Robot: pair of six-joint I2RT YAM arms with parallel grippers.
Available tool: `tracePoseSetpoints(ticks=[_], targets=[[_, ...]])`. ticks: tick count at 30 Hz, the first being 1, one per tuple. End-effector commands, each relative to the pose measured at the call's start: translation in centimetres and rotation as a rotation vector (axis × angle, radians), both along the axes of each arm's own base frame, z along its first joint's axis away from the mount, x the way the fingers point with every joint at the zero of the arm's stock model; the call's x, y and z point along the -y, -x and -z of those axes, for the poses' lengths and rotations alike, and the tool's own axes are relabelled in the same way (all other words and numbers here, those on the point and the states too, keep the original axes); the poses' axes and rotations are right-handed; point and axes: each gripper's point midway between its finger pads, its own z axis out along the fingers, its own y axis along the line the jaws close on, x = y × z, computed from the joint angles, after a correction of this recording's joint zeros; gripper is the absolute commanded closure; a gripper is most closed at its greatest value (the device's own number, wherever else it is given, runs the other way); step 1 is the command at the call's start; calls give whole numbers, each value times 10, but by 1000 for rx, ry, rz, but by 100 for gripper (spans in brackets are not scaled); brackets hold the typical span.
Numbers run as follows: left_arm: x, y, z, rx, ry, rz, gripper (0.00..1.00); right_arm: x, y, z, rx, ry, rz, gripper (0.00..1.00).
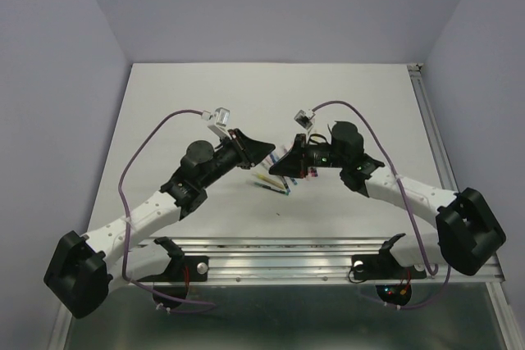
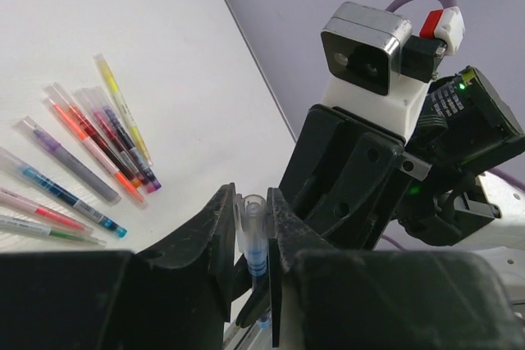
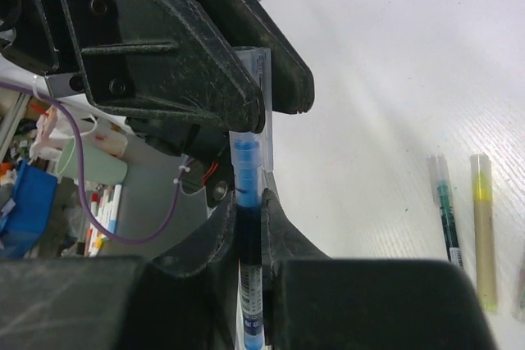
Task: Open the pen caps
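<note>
A blue pen (image 3: 253,284) is held in the air between both grippers. My right gripper (image 3: 249,202) is shut on its dark barrel. My left gripper (image 2: 252,202) is shut on the clear pen cap (image 2: 253,227) at the pen's other end, and the blue tip section shows through the cap (image 3: 264,149). From above, the left gripper (image 1: 264,153) and right gripper (image 1: 289,165) meet nose to nose over the table's middle, and the pen itself is too small to make out. Several capped pens (image 2: 90,145) lie loose on the white table just below the grippers (image 1: 275,184).
A green pen (image 3: 447,211) and a yellow pen (image 3: 484,227) lie side by side on the table (image 1: 246,104). An aluminium rail (image 1: 279,247) runs along the near edge. Grey walls close in the back and sides. A pale green cup (image 3: 90,157) stands beyond the table.
</note>
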Motion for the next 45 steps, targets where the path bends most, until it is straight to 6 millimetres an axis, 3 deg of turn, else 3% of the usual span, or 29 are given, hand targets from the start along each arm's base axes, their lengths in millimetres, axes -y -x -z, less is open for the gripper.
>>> tracePoseSetpoints(ticks=[1, 3, 5, 6, 7, 9, 13, 15, 19, 20, 22, 23, 25, 26, 28, 29, 30, 33, 34, 35, 36, 37, 38, 45], targets=[[-10, -13, -24, 91, 20, -80, 100, -1, 6, 0, 14, 32, 35, 99], [-20, -28, -24, 89, -1, -141, 100, 0, 14, 16, -30, 81, 56, 99], [-43, -55, -26, 83, -16, -228, 100, -3, 34, 28, -49, 119, 51, 99], [-47, -60, -28, 77, -6, -219, 100, 0, 47, 45, -80, 145, 43, 99], [-66, -77, -25, 68, -10, -268, 100, -1, 53, 48, -82, 138, 36, 99], [-77, -89, -33, 81, -5, -291, 100, 4, 72, 62, -143, 147, 26, 99], [-97, -107, -32, 83, -28, -330, 100, 11, 81, 68, -183, 132, 45, 99], [-102, -112, -29, 71, -49, -335, 100, 13, 74, 69, -169, 148, 95, 99], [-119, -122, 6, -47, -201, -421, 100, 18, 38, 73, -159, 240, 278, 99], [-126, -124, 25, -105, -288, -434, 100, 24, 18, 71, -137, 292, 373, 99], [-140, -129, 45, -161, -389, -495, 100, 36, -5, 78, -137, 367, 472, 99], [-146, -131, 62, -214, -463, -499, 100, 56, -28, 80, -144, 418, 572, 99], [-158, -139, 76, -256, -535, -556, 100, 77, -52, 83, -173, 438, 667, 99], [-160, -140, 92, -312, -590, -547, 100, 103, -73, 88, -203, 454, 758, 99], [-165, -145, 105, -339, -659, -543, 100, 125, -95, 88, -197, 488, 848, 99], [-165, -149, 115, -372, -695, -538, 100, 150, -109, 100, -188, 580, 953, 99], [-167, -152, 121, -381, -725, -540, 100, 158, -120, 94, -169, 597, 995, 99], [-172, -162, 141, -424, -799, -544, 100, 189, -144, 107, -186, 674, 1088, 99], [-174, -165, 145, -436, -818, -546, 100, 195, -155, 102, -180, 678, 1112, 99], [-175, -163, 162, -478, -861, -530, 100, 213, -160, 106, -199, 722, 1154, 99], [-176, -170, 161, -482, -869, -540, 100, 221, -164, 118, -210, 778, 1160, 99], [-174, -172, 165, -493, -883, -527, 100, 227, -170, 116, -209, 794, 1179, 99], [-175, -171, 180, -526, -914, -508, 100, 240, -174, 121, -220, 824, 1205, 99], [-171, -181, 196, -545, -940, -476, 98, 259, -195, 157, -271, 880, 1210, 99]])
